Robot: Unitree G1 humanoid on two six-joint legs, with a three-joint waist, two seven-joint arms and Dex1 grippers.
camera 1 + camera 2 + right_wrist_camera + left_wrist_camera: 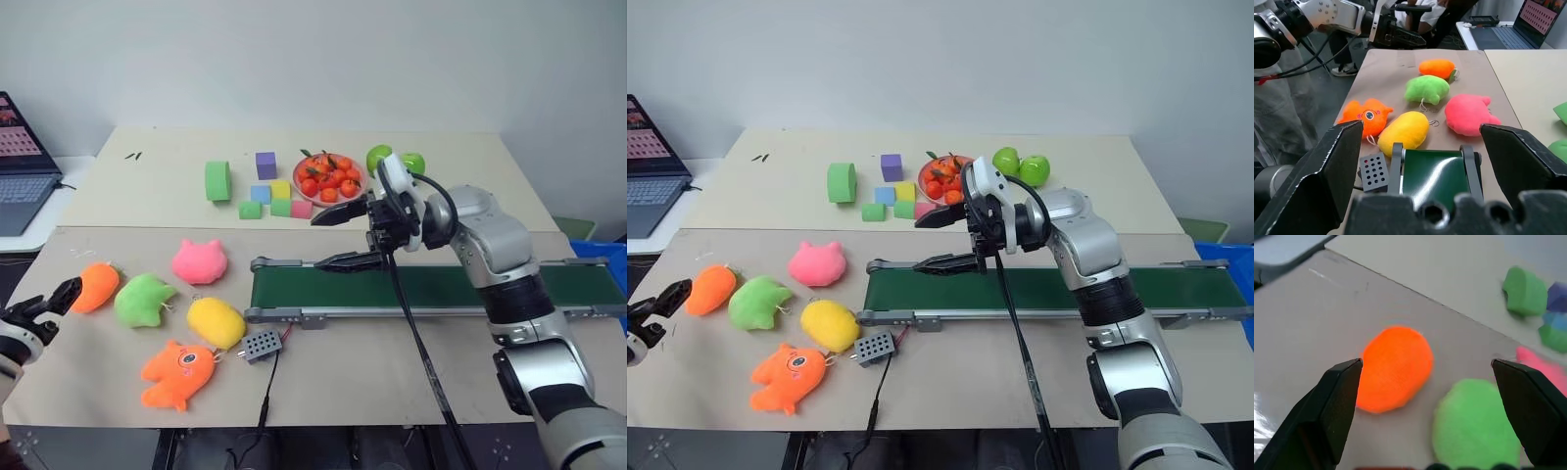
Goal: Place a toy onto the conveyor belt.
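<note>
Lying on the bench (392, 392) at its left end, the toy (95, 286) sits beside the left gripper (54, 299), fingers wide, empty. Left wrist: toy between spread fingers, untouched. Right wrist: right gripper (1420, 142) open, empty, above the conveyor belt (1432, 176) end.

Landmark: conveyor belt (431, 287), running left-right across near table.

Off its left end, plush cluster: toy (95, 286) farthest left, lobed plush (143, 299) just right of it, eared plush (199, 261) nearest belt's far corner, oval plush (216, 322) at near corner, fish plush (178, 374) nearer me than that.

Perforated box (260, 344) touching belt's near-left corner.

Behind belt: foam blocks (263, 193), fruit bowl (330, 177) right of them, apples (395, 160) further right.

My left gripper (51, 299) just left of toy. My right gripper (343, 235) over belt's left end.

Laptop (22, 162) far left, behind.
</note>
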